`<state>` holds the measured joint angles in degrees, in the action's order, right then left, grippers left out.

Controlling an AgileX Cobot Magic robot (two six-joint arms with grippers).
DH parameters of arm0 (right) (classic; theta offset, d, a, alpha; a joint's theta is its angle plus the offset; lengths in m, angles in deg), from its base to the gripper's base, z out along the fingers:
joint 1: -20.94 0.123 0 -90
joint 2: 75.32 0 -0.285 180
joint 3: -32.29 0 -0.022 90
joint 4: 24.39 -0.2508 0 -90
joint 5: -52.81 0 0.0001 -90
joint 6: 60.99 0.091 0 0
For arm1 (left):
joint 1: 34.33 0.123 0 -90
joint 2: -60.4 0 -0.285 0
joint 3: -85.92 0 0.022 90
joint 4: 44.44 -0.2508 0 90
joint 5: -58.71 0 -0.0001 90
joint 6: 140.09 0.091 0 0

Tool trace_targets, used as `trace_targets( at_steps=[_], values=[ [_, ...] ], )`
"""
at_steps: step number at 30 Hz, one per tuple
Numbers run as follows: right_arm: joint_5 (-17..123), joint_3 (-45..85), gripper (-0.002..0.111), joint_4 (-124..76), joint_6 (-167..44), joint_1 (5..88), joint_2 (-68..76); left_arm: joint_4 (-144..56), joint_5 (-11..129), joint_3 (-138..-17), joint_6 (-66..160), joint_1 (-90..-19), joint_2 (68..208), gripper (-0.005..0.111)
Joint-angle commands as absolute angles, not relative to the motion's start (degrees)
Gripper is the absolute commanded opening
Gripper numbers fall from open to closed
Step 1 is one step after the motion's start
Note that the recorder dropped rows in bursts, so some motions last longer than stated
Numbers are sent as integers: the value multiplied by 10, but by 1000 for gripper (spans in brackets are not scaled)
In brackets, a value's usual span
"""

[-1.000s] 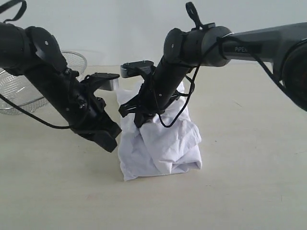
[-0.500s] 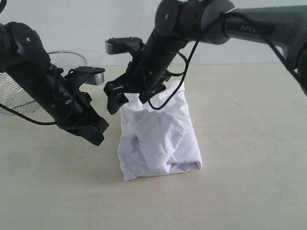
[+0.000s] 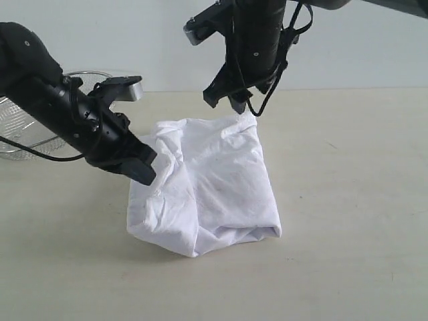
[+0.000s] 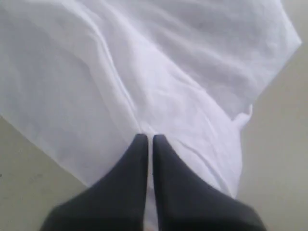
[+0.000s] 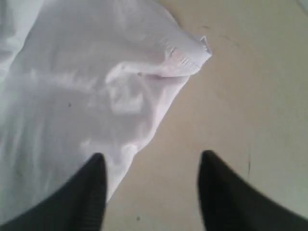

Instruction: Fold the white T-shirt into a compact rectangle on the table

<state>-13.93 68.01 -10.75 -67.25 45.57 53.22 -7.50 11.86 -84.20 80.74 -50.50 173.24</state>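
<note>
Above the white T-shirt (image 3: 214, 187), left end effector (image 4: 146, 139) shut, empty; right end effector (image 5: 153, 158) spread, empty.

Wire basket (image 3: 23, 124) at the left edge, plain wall (image 3: 134, 40) across the top.
The basket is a silver mesh bowl with a round rim, in the left-middle of the exterior view. The frame edge cuts off its left side and its middle is covered, so only the lower-left mesh and a stretch of the far rim show. Whether it holds anything cannot be told. The wall is an even, pale grey-white and fills the upper part of the frame.
</note>
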Motion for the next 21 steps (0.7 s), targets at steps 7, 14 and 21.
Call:
trace_targets(
  at_steps=[7, 14, 21],
  values=[
    [-66, 683, 1, -114, -698, 441, 591, 46, 118, -871, 892, -541, 1763, 4],
    [-67, 683, 1, -175, -706, 435, 617, 28, 208, -908, 880, -562, 1827, 4],
    [-83, 683, 1, -196, -721, 435, 618, -165, 218, -957, 695, -542, 1909, 4]
  ],
)
